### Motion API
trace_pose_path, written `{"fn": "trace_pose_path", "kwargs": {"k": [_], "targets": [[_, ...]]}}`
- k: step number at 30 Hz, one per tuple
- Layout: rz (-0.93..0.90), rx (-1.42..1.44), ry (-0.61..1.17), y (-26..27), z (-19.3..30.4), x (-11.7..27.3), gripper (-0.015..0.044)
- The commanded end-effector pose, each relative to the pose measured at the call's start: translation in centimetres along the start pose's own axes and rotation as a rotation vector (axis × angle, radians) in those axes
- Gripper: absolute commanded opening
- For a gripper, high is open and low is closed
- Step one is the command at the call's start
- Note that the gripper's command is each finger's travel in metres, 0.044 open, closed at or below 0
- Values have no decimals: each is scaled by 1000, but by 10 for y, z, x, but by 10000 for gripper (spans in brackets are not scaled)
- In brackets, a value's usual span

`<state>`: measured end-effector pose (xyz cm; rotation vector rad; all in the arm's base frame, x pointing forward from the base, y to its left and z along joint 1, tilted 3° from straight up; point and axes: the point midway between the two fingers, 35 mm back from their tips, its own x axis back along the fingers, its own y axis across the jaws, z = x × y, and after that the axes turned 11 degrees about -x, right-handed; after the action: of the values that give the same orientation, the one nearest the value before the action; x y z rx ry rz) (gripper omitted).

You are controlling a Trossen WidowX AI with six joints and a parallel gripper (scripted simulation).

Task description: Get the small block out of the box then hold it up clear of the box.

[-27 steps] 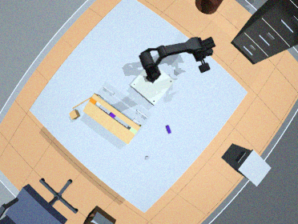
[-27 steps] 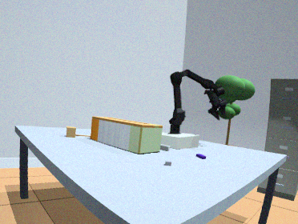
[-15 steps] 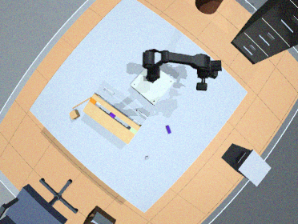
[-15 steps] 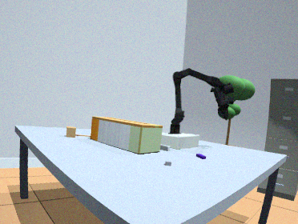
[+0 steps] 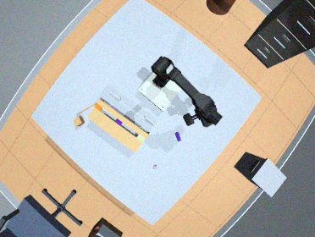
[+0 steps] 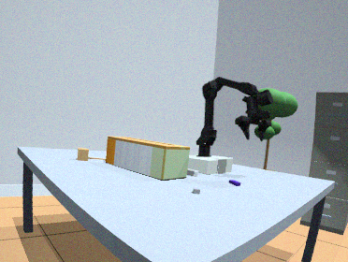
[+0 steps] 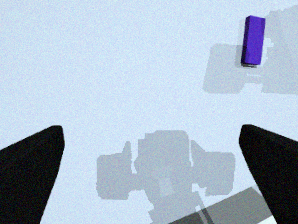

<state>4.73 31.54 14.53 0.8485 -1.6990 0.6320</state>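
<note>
A small, matte purple rectangular block (image 5: 178, 136) lies on the pale blue desk (image 5: 212, 161), outside the long tan box (image 5: 120, 129). The black gripper (image 6: 254, 129) hangs above it, spread, holding nothing.

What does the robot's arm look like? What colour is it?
The arm is all black, made of chunky rounded links, and stands on a pale grey block base. Its end effector has two plain black fingers. No cables or markings show.
</note>
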Motion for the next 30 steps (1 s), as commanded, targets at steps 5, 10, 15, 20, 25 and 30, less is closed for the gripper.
{"fn": "trace_pose_path", "kwargs": {"k": [5,10,15,20,25,30], "targets": [[51,-456,71,-96,-34,-10,400],[77,-786,114,-166,-40,-12,400],[99,-1080,144,-238,-31,-8,400],[109,-1366,165,-303,-7,0,400],[101,-1703,181,-359,25,10,400],[77,-2058,186,-409,71,25,400]]}}
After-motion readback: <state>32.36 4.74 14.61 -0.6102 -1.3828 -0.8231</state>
